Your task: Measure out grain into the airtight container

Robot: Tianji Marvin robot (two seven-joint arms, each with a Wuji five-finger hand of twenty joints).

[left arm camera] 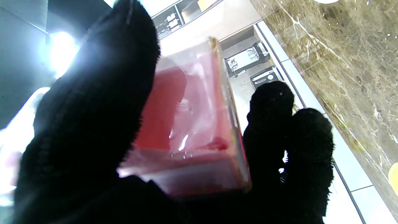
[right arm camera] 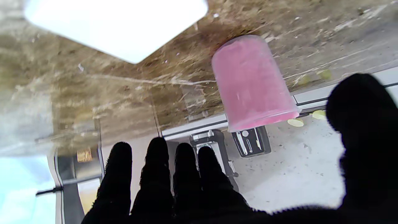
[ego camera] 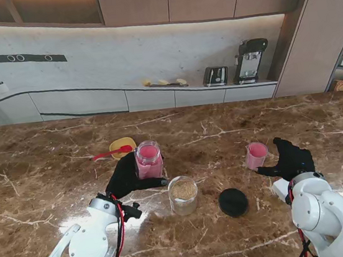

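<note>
Working over the brown marble table (ego camera: 50, 156): our left hand (ego camera: 126, 176) wraps the clear jar with pink contents (ego camera: 149, 160), upright, apparently grasped. Clear glass container of tan grain (ego camera: 183, 194) stands open beside its round black lid (ego camera: 233, 202). Right hand (ego camera: 290, 159) is spread, holding nothing, near the small pink cup (ego camera: 257, 155). Measuring looks barely begun.

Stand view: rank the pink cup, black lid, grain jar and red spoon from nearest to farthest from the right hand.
From the right hand:
1. Pink cup, just to its left, fingers beside it.
2. Black lid, left of it and nearer to me.
3. Grain jar, mid-table.
4. Red spoon, far left, past the left hand.
</note>
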